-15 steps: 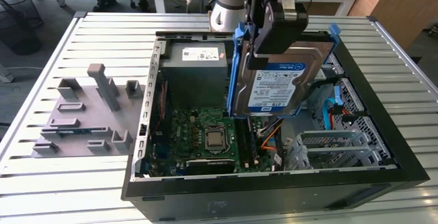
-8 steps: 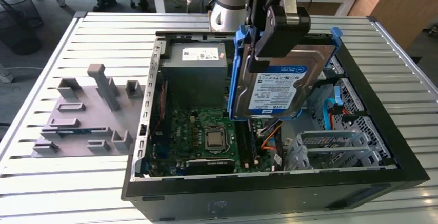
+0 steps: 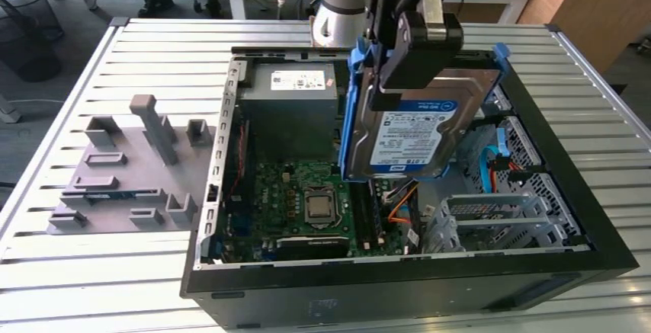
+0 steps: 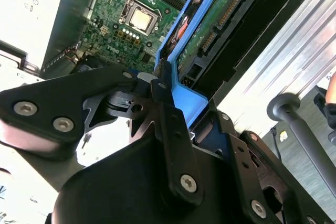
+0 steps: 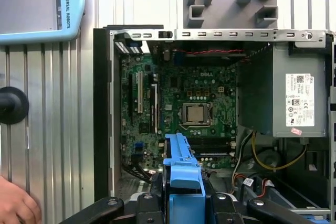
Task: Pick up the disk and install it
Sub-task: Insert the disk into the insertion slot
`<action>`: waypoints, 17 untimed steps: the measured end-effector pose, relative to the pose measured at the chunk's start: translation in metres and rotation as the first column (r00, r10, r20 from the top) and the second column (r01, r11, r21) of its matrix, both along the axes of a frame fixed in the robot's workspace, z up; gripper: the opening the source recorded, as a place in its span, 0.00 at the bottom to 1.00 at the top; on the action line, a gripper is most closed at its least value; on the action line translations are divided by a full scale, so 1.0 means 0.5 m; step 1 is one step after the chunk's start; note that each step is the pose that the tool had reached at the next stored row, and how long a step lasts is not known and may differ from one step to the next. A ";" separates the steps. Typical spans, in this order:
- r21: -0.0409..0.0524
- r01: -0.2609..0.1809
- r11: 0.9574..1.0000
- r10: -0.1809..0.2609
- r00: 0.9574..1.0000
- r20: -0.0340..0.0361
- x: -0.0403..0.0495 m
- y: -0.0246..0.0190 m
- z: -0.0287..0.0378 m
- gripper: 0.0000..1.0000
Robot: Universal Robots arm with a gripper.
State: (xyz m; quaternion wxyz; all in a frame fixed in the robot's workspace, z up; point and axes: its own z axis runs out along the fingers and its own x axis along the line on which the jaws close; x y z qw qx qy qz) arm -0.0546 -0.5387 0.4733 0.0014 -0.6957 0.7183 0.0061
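Note:
The disk (image 3: 419, 131), silver with a white-and-blue label and a bright blue bracket around it, hangs tilted above the open computer case (image 3: 569, 253). My gripper (image 3: 407, 81) is shut on its upper end, black fingers clamped on the blue bracket. The second wrist view shows the fingers (image 4: 160, 90) pinching the bracket edge, with the disk's green circuit side (image 4: 210, 30) beyond. In the first wrist view the blue bracket (image 5: 182, 169) stands between the jaws, over the motherboard (image 5: 194, 103).
Inside the case are the grey power supply (image 3: 290, 89), the motherboard (image 3: 305, 196) and a metal drive cage (image 3: 498, 219) at the exterior view's right. A grey fixture (image 3: 133, 165) lies on the slatted table at the left. A hand (image 5: 16, 208) shows beside the case.

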 end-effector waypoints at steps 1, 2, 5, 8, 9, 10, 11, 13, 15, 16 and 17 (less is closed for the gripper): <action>0.000 0.000 1.000 0.000 1.000 0.000 0.000 -0.0024 -0.001 0.36; 0.000 0.000 1.000 0.000 1.000 0.000 0.000 -0.0049 -0.001 0.36; 0.000 0.000 1.000 0.000 1.000 0.000 0.001 -0.0131 -0.002 0.36; 0.000 0.000 1.000 0.000 1.000 0.000 0.006 -0.0204 -0.003 0.36; 0.000 0.000 1.000 0.000 1.000 0.000 0.009 -0.0225 -0.003 0.36; 0.000 0.000 1.000 0.000 1.000 0.000 0.012 -0.0244 -0.003 0.36; 0.000 0.000 1.000 0.000 1.000 0.000 0.015 -0.0262 -0.004 0.36; 0.000 0.000 1.000 0.000 1.000 0.000 0.021 -0.0292 -0.004 0.36; 0.000 0.000 1.000 0.000 1.000 0.000 0.028 -0.0317 -0.005 0.36; 0.000 0.000 1.000 0.000 1.000 0.000 0.031 -0.0326 -0.006 0.36; 0.000 0.000 1.000 0.000 1.000 0.000 0.034 -0.0333 -0.006 0.36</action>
